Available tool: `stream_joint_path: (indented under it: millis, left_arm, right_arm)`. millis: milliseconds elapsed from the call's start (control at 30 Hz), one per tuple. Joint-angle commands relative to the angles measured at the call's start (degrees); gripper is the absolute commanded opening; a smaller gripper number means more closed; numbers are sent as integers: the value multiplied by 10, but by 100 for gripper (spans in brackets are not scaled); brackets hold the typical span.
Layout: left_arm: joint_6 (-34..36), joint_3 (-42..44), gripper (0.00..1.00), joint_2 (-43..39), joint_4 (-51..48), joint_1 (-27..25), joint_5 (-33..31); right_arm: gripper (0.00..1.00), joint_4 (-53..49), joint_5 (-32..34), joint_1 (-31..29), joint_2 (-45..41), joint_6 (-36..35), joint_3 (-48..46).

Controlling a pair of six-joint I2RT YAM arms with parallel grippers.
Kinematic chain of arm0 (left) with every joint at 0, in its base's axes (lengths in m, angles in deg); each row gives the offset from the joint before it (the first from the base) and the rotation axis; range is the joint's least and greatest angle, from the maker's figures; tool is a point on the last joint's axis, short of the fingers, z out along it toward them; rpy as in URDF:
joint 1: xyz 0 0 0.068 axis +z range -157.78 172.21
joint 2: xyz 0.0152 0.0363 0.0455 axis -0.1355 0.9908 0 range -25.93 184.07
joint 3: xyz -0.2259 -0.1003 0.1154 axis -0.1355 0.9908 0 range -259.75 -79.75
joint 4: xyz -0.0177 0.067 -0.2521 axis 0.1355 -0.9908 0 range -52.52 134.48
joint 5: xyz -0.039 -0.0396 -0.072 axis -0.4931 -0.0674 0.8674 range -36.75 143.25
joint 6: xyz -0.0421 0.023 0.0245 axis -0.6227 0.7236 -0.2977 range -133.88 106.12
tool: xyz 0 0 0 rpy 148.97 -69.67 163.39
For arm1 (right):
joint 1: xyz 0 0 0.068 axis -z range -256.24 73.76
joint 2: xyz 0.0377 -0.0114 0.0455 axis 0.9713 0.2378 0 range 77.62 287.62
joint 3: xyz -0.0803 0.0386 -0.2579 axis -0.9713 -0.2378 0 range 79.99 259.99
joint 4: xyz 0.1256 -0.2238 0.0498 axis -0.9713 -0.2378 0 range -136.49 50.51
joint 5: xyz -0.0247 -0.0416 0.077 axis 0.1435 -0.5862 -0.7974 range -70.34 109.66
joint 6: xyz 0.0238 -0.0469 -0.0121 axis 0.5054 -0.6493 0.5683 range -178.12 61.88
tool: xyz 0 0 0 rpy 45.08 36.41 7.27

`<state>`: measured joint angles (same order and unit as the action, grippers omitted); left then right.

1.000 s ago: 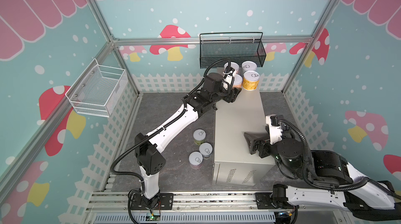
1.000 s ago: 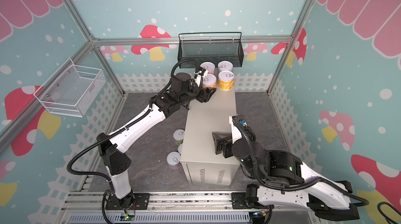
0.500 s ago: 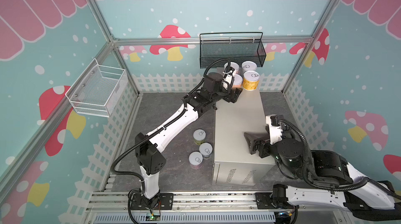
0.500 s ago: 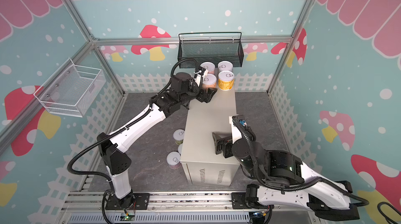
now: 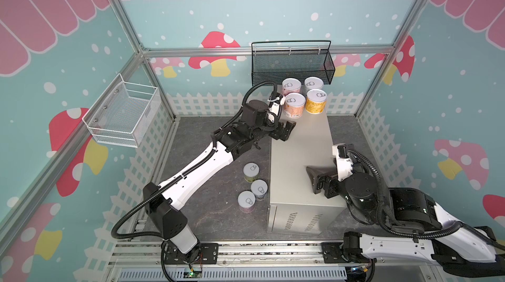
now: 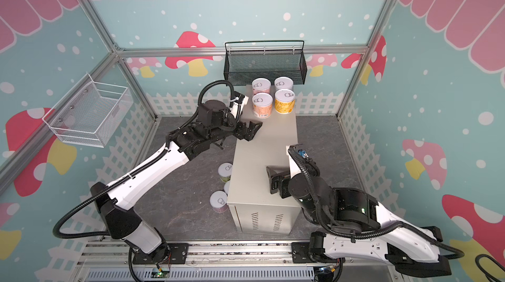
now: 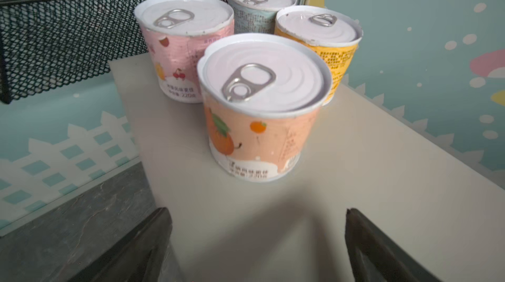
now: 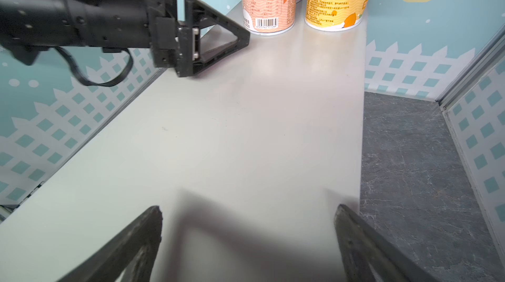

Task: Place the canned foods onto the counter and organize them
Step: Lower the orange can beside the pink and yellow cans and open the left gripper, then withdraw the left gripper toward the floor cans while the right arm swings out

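Orange can (image 7: 259, 108) upright, beyond parted left fingers (image 7: 136, 250)

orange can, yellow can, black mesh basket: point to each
orange can (image 7: 273, 75), left wrist view, on its lid
yellow can (image 7: 318, 30), left wrist view, on its lid
black mesh basket (image 7: 68, 34), left wrist view, on its mesh wall

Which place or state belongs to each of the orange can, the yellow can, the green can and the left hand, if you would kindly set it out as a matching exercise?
Things:
1. orange can
2. yellow can
3. green can
4. left hand

Places or states:
A. on the floor beside the counter
B. open, holding nothing
C. on the counter, closest to the left hand
D. on the counter, directly beside the white-blue can

Pairs: 1-C, 2-D, 3-A, 4-B.
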<state>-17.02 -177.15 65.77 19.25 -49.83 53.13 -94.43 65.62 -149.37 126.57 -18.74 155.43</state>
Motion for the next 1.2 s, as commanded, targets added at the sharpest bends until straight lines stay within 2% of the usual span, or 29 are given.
stream_joint_path:
  millis: [0, 200, 367, 533, 733, 967, 1167]
  left_arm:
    - [-12, 27, 99, -63, -58, -2, -24]
    - [14, 77, 99, -166, -144, -1, -21]
    - [36, 118, 99, -233, -173, 0, 2]
    - [52, 157, 99, -280, -166, 0, 7]
    - [52, 205, 99, -326, -130, 7, 21]
    - [45, 240, 99, -347, -106, 12, 50]
    - [34, 248, 99, -344, -96, 15, 87]
  right_arm:
    - [99, -45, 8, 1, 26, -6, 27]
    - [100, -27, 13, 7, 76, -67, 91]
    - [99, 1, -22, 50, 119, -137, 153]
    - [99, 52, -167, 209, 161, -234, 211]
    - [99, 56, -253, 327, 207, -299, 317]
    - [99, 67, -385, 476, 229, -323, 351]
    - [99, 95, -495, 578, 250, -326, 332]
